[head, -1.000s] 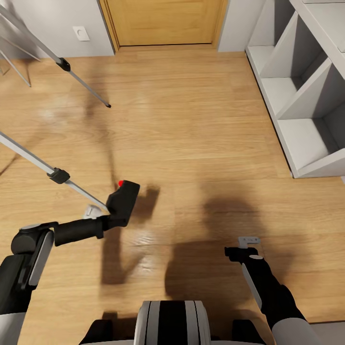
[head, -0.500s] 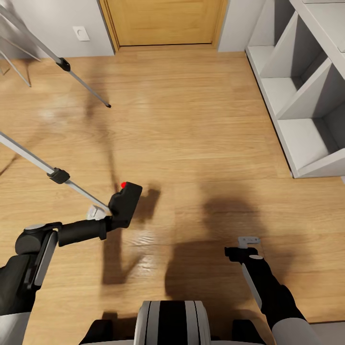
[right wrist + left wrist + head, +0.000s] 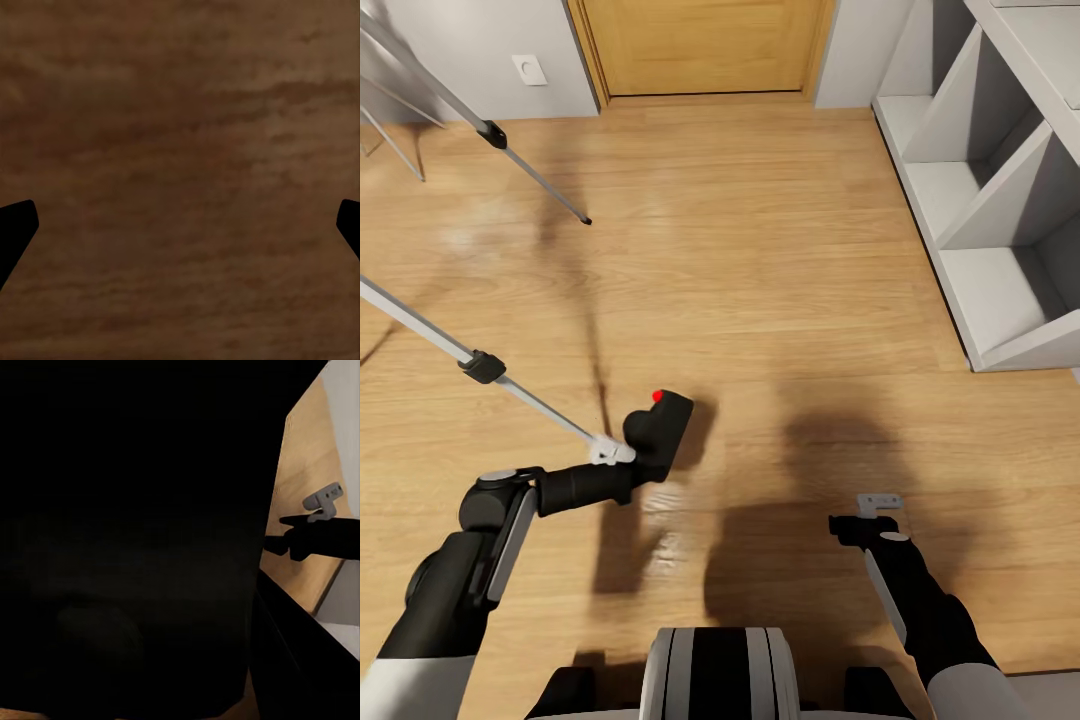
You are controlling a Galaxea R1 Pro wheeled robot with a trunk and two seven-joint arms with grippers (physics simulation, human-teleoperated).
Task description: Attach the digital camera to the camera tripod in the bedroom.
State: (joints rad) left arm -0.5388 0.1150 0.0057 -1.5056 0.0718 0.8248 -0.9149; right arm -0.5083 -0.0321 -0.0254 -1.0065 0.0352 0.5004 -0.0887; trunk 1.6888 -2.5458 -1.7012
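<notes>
**Camera in my left gripper, beside the tripod leg**

My left gripper [image 3: 632,462] is clamped on the digital camera [image 3: 658,434], holding it above the wood floor [image 3: 780,260] in front of my base. The camera is a small, chunky, matte-black block with rounded edges, and a bright red dot sits on its upper face near the far corner. It casts a dark shadow on the planks just to its right. In the left wrist view the camera's black body [image 3: 135,532] blocks nearly the whole picture, so I can make out no detail of its surface there.

The camera tripod [image 3: 480,365] stands to my left. One slim silver-white leg with a black joint slants down toward my gripper, its lower end just beside the camera; I cannot tell whether they touch. A second leg [image 3: 495,135] runs further back, its black foot on the floor.

My right gripper [image 3: 868,517] hangs low over the floor, well apart from the camera. In the right wrist view its two dark fingertips [image 3: 15,229] sit at opposite edges, spread wide with only planks between them.

An oak door [image 3: 700,45] and white cube shelves [image 3: 990,200] lie ahead.
</notes>
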